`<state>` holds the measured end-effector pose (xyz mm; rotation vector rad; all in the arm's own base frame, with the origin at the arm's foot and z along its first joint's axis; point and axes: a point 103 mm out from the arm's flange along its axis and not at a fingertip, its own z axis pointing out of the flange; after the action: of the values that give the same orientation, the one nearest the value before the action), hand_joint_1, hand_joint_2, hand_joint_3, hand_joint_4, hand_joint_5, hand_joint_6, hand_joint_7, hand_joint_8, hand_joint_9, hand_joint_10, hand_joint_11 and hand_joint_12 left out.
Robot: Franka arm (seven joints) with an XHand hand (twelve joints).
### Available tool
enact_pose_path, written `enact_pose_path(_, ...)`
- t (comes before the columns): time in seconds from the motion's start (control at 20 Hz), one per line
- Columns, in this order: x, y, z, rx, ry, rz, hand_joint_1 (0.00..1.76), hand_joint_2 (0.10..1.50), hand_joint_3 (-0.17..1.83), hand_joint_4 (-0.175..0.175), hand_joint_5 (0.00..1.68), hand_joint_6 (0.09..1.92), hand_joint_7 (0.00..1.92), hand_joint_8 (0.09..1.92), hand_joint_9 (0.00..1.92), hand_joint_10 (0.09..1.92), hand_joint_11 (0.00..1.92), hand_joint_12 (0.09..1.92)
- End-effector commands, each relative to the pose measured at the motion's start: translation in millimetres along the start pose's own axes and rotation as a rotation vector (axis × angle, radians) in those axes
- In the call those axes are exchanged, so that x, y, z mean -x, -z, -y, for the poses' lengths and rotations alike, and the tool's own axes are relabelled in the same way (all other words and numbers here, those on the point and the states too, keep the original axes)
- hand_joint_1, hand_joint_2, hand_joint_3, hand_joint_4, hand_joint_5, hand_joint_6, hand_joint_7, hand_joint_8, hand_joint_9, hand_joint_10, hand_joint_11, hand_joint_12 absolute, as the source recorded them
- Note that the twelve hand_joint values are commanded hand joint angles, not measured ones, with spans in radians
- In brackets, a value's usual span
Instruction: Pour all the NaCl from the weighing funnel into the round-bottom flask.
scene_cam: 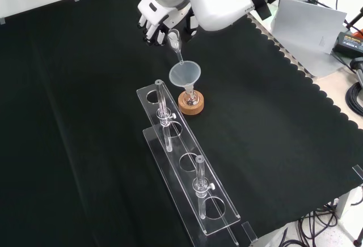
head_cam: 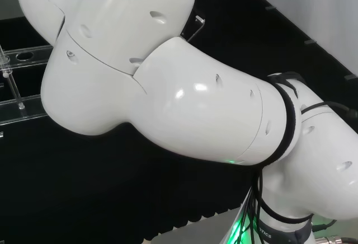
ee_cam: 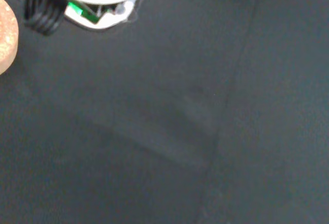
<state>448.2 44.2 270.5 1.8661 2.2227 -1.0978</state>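
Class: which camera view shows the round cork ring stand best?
The front view: the round cork ring stand sits whole under the clear funnel. The wrist view catches one edge; in the head view I cannot find it.

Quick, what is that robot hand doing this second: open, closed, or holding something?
Hand: closed on the weighing funnel, tilted with its tip over the clear funnel in the flask on the cork ring.

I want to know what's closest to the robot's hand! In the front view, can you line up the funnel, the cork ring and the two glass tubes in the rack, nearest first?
Measured from the hand, front view:
1. Funnel, just below the hand.
2. Cork ring, under the funnel.
3. Upper tube, at the rack's upper end, left of the cork ring; nearly as close.
4. Lower tube, toward the rack's bottom end.
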Motion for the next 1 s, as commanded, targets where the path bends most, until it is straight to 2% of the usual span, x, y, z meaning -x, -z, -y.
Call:
enact_pose_path(0.05, -2.8, 1.9, 0.7, -0.014, -0.005, 0.045, 1.12, 0.65, 0.65, 0.175, 1.29, 0.65, 0.54, 0.65, 0.9, 0.41, 0.65, 1.16)
enact_pose_path(0.2, -6.4, 5.1, 0.8, -0.035, -0.02, 0.089, 1.12, 0.65, 0.66, 0.175, 1.29, 0.65, 0.54, 0.65, 0.9, 0.41, 0.65, 1.16)
enact_pose_path(0.6, -14.2, 13.7, -0.3, -0.028, -0.019, 0.111, 1.12, 0.65, 0.66, 0.175, 1.29, 0.65, 0.54, 0.65, 0.9, 0.41, 0.65, 1.16)
enact_pose_path(1.0, -9.7, 18.5, 3.5, -0.025, -0.03, 0.139, 1.13, 0.65, 0.66, 0.175, 1.29, 0.65, 0.54, 0.65, 0.89, 0.41, 0.65, 1.16)
